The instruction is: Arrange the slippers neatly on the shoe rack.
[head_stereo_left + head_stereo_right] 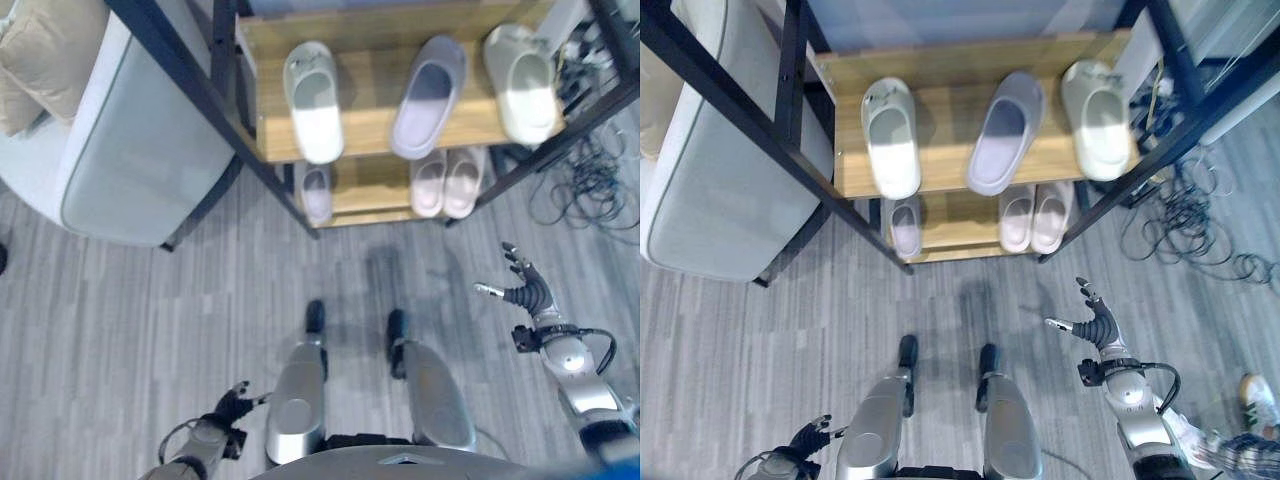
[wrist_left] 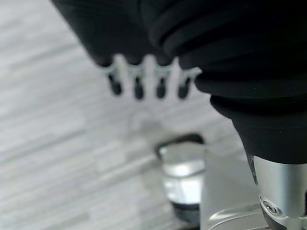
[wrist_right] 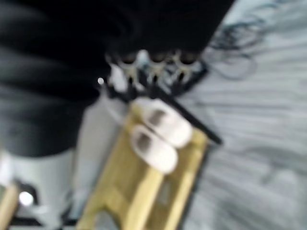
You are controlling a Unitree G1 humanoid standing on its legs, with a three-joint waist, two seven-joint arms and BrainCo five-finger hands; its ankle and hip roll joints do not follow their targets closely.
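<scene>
The shoe rack (image 1: 365,130) has wooden shelves in a black frame. On its upper shelf lie a white slipper (image 1: 314,100) at the left, a lilac slipper (image 1: 430,95) in the middle and another white slipper (image 1: 521,82) at the right. The lower shelf (image 1: 952,228) holds a single lilac slipper (image 1: 316,192) at the left and a pink pair (image 1: 447,181) side by side at the right. My right hand (image 1: 524,287) hovers open over the floor, in front of the rack's right end, holding nothing. My left hand (image 1: 232,405) hangs low by my side, fingers relaxed and empty.
A pale grey sofa (image 1: 130,140) with a beige cushion (image 1: 50,50) stands left of the rack. A tangle of black cables (image 1: 590,180) lies on the floor to the rack's right. A person's shoe (image 1: 1258,400) shows at the far right. Grey plank floor (image 1: 130,320) spreads before the rack.
</scene>
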